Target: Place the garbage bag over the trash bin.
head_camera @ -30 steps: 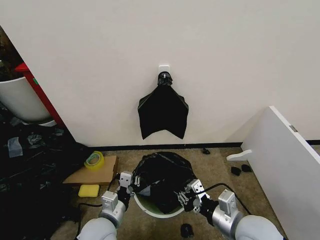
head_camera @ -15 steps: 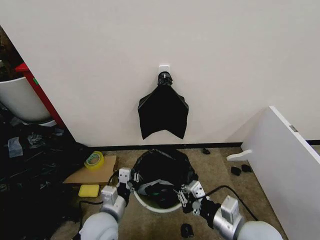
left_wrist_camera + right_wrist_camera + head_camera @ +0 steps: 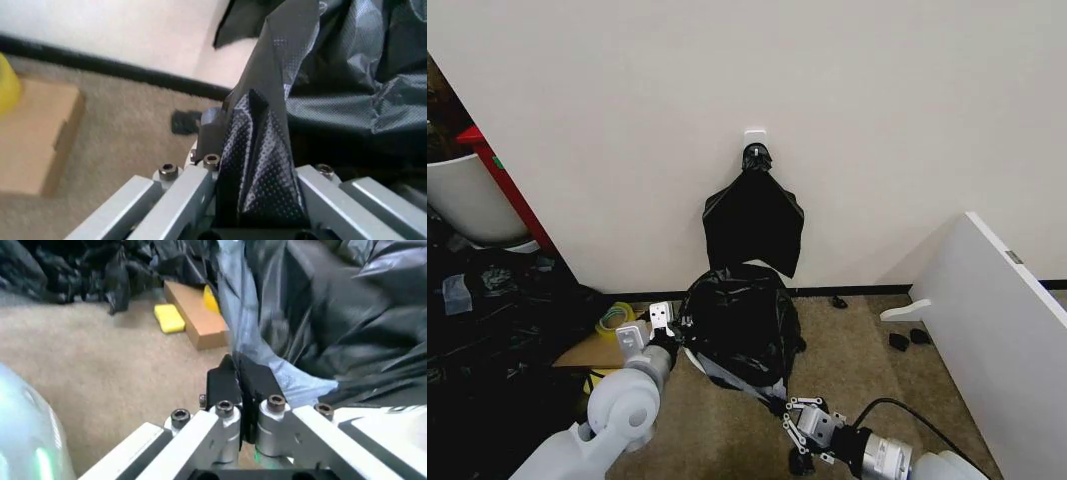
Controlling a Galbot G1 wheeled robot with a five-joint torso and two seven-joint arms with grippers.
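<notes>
Film this thin and slippery wants pinching at its hem, so we keep both hands clenched on the garbage bag (image 3: 739, 322), left and right hand (image 3: 805, 425) about level, bag seemingly draped over the trash bin by the wall.

From the right wrist view, the right gripper (image 3: 239, 377) has its dark fingers pressed together on an edge of the garbage bag (image 3: 333, 315), whose glossy black plastic crinkles up and away from them, with a paler, bluish translucent strip running down to the pinch. Beyond lies tan carpet (image 3: 100, 360), a brown cardboard box (image 3: 197, 315) and a yellow sponge (image 3: 169, 319) just beside it, near a heap of black clutter (image 3: 80, 270).
</notes>
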